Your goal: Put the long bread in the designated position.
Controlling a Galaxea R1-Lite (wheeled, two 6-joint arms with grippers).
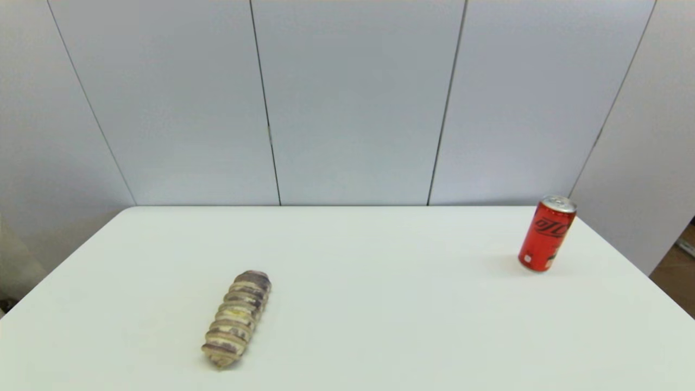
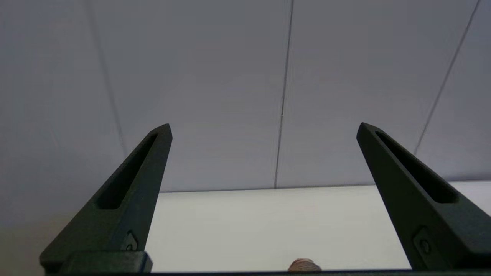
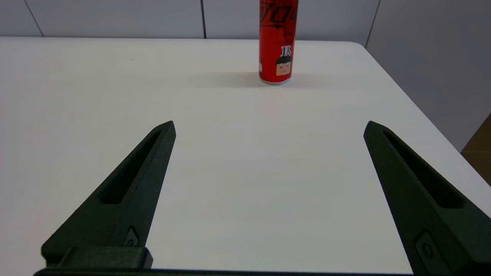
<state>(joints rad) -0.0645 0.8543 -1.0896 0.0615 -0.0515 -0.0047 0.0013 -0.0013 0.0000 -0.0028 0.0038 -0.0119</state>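
Note:
The long bread (image 1: 237, 317), a tan loaf with purplish-brown ridges and a yellowish patch, lies on the white table (image 1: 380, 304) at front left, running lengthwise away from me. Only its tip (image 2: 305, 265) shows in the left wrist view, at that picture's lower edge. My left gripper (image 2: 263, 126) is open, held near the table's front edge, aimed at the back wall. My right gripper (image 3: 269, 124) is open too, low over the right half of the table with nothing between its fingers. Neither arm shows in the head view. The designated position has no mark that I can see.
A red soda can (image 1: 547, 234) stands upright near the back right corner of the table, straight ahead of the right gripper as the red soda can (image 3: 278, 41). Grey wall panels rise behind the table. The table's right edge (image 3: 422, 115) runs close to the can.

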